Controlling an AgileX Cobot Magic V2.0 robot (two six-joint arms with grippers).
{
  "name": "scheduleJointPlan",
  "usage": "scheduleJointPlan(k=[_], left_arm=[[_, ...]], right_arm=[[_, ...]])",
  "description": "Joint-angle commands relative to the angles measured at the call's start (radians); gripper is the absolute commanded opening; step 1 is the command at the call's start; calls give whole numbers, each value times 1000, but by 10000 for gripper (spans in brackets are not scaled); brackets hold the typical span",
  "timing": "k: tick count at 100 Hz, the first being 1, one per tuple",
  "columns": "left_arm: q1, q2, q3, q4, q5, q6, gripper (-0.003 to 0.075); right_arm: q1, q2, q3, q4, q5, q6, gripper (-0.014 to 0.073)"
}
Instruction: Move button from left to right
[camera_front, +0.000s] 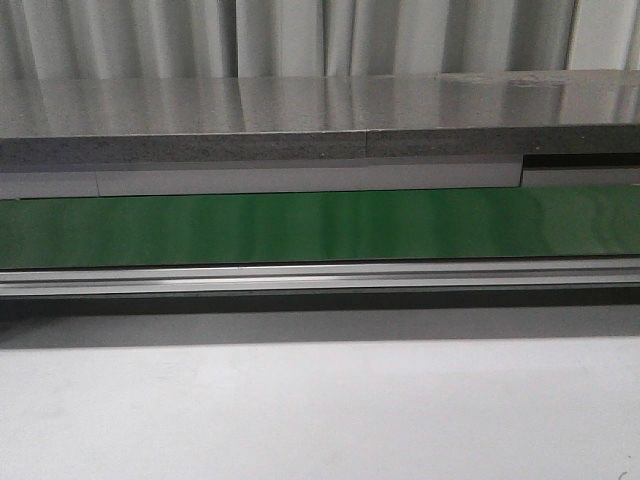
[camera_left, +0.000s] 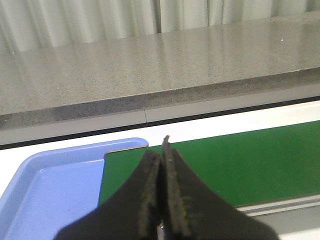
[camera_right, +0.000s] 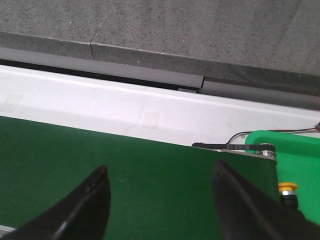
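Observation:
My left gripper (camera_left: 161, 152) is shut with nothing between its pads. It hangs over the left end of the green conveyor belt (camera_left: 250, 160), beside a blue tray (camera_left: 55, 190) whose visible part holds nothing. My right gripper (camera_right: 161, 168) stands open above the belt (camera_right: 75, 155), empty. Past the belt's right end is a green container (camera_right: 300, 155). A small yellow-topped piece with a dark body (camera_right: 287, 189) shows in it, half hidden by my right finger; it looks like the button, though I cannot be sure. Neither gripper appears in the front view.
A grey speckled counter (camera_front: 300, 105) runs behind the belt (camera_front: 320, 225), with a white rail (camera_right: 150, 110) between them. An aluminium rail (camera_front: 320, 277) edges the belt's near side, then a white tabletop (camera_front: 320, 410). A black cable (camera_right: 235, 146) lies at the belt's right end.

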Motion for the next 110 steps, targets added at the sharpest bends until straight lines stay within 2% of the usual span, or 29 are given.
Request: scheduleJointPlan(k=[1,23,48,62,93,110], left_arm=[[-6,8,-29,-5,-79,0,-20],[-6,8,-29,-5,-79,0,-20],[-6,8,-29,-5,-79,0,-20],[-6,8,-29,-5,-79,0,-20],[-6,8,-29,-5,-79,0,-20],[-6,8,-29,-5,-79,0,-20]], right_arm=[[0,-122,58,18,-108,0,456],[0,-393,240,18,-102,0,455],[-2,-641,335,29,-9,0,444],[-2,-723,341,29,41,0,316],[-2,-736,341,29,45,0,-63],[-2,-736,341,31,45,0,-68]])
